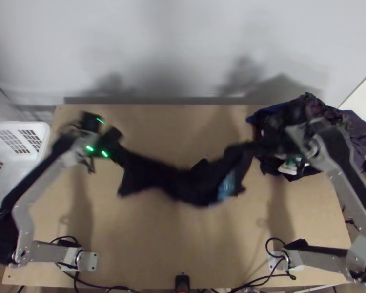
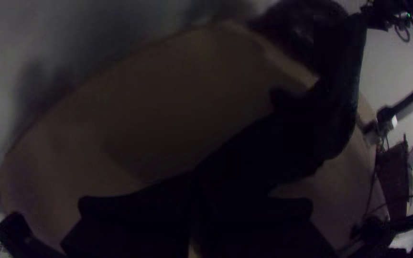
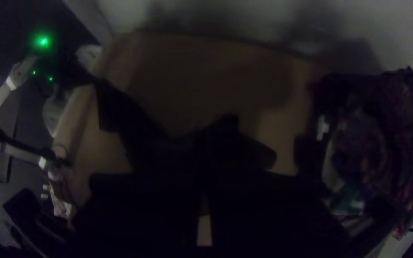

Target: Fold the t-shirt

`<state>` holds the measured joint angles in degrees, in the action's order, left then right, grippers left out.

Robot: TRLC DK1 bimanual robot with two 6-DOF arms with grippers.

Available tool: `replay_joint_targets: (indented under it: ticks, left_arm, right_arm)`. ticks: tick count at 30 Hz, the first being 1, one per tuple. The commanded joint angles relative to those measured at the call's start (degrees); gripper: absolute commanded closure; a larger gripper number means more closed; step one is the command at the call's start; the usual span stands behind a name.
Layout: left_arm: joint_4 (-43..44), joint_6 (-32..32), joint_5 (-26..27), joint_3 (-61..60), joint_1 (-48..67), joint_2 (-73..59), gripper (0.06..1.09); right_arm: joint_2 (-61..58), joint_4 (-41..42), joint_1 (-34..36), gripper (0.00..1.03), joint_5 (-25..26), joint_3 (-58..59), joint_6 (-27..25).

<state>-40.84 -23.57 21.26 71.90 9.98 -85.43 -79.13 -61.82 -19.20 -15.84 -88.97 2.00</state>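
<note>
The black t-shirt (image 1: 180,184) sags bunched between the two arms over the wooden counter (image 1: 158,244), its folds blurred. The left pincer (image 1: 116,147) clamps one end; the right pincer (image 1: 263,146) clamps the other, its outline merging into dark clothes (image 1: 356,127). The top view cuts off a white basket (image 1: 19,124).

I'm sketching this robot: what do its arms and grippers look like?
The left arm and right arm have silver-grey links and black joints. The left gripper and right gripper have flat black fingers. Green lights glow on the left arm; black cables lie near both bases.
</note>
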Motion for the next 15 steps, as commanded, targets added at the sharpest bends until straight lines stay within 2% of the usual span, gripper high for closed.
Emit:
replay_joint_targets:
  ticks: [1, 4, 6, 8, 11, 15]
  left_arm:
    - [1.73, 8.46, 2.3, 11.6, -11.38, 10.55, 0.97]
    - [-8.55, 1.6, 6.61, 9.66, -10.15, 17.93, 0.96]
    - [-17.34, -3.15, 7.66, 6.5, -5.58, 22.67, 0.95]
    - [-22.0, -5.61, 7.4, 0.79, -0.31, 27.86, 0.94]
    - [-24.02, -6.84, 5.46, -8.88, 7.25, 32.87, 0.94]
    - [-23.41, -7.54, 3.18, -15.82, 13.23, 34.45, 0.93]
  right_arm:
    - [-6.74, -1.72, 5.23, 1.0, 0.98, -25.03, 3.45]
    - [-4.36, -5.68, 4.35, 1.0, 0.19, -23.53, 2.04]
    - [0.12, -5.94, 1.89, 1.0, -0.16, -13.86, 0.37]
    - [5.39, -6.03, -0.84, 1.0, -0.16, -1.21, -2.35]
    - [11.72, -6.03, -5.58, 1.0, -0.07, 14.35, -3.14]
    - [15.76, -5.94, -8.66, 1.0, -0.16, 26.04, -3.93]
